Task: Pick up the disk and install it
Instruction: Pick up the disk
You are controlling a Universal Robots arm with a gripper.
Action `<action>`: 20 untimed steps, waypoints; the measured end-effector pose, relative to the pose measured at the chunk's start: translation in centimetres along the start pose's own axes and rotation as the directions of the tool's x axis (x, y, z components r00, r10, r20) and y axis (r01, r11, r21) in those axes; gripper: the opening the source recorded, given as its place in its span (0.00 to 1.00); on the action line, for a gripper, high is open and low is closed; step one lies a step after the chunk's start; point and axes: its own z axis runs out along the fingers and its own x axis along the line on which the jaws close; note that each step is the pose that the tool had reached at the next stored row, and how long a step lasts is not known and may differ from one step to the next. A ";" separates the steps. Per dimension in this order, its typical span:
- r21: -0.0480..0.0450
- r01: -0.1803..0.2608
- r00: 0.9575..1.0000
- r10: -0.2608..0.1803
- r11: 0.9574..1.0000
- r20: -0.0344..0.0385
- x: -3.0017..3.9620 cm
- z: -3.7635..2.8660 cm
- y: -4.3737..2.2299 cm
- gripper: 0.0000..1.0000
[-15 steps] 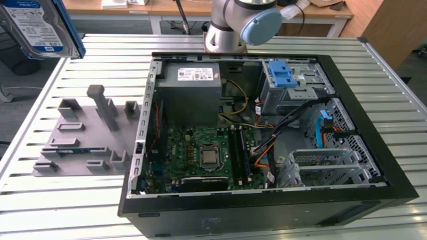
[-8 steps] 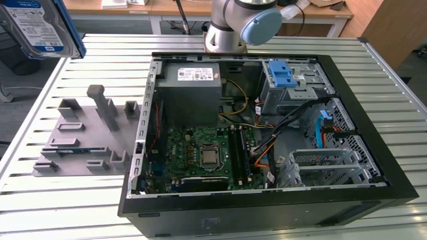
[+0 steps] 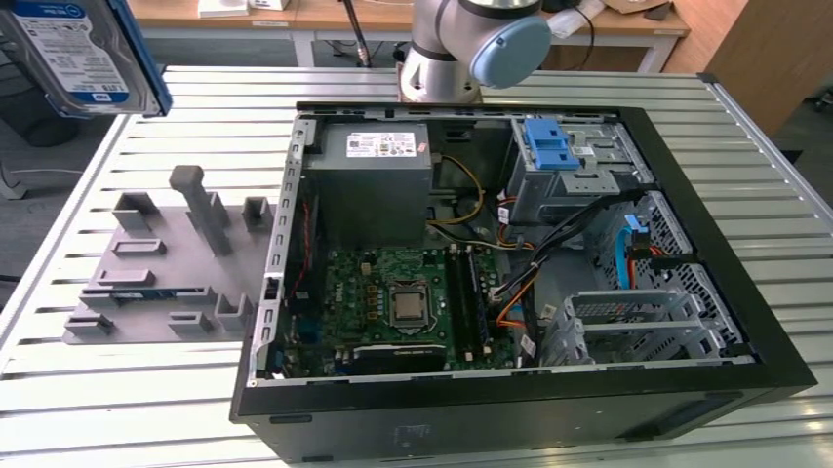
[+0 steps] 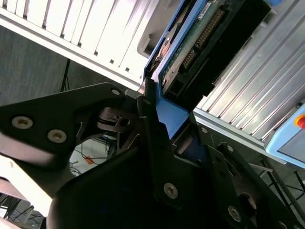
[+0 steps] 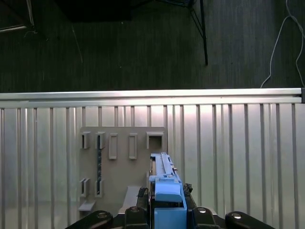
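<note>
Even overhead light washes the slatted bench (image 3: 117, 409), with soft shadows inside the computer case (image 3: 521, 419). In the first wrist view, glare streaks the bench's rim; the floor (image 5: 119, 47) lies dim.

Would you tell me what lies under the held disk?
Below the disk, clamped in the gripper, lie a grey fixture and the slatted table; the disk covers part of the fixture.

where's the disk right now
In the exterior view's top left, the disk hangs above the grey fixture plate, held by the gripper, outside the computer case.
</note>
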 end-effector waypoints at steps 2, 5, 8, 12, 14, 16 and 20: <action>0.000 0.000 1.000 0.000 1.000 0.000 0.11 0.00 -0.18 0.36; 0.000 0.000 1.000 0.000 1.000 0.000 0.34 0.00 -0.40 0.36; 0.000 0.000 1.000 0.000 1.000 0.000 0.68 -0.01 -0.60 0.36; 0.000 0.000 1.000 0.000 1.000 0.000 1.03 -0.02 -0.86 0.36; 0.000 0.000 1.000 0.000 1.000 0.000 1.07 -0.03 -1.06 0.36; 0.000 0.000 1.000 0.000 1.000 0.000 1.07 -0.03 -1.33 0.36; 0.000 0.000 1.000 0.000 1.000 0.000 1.05 -0.03 -1.85 0.36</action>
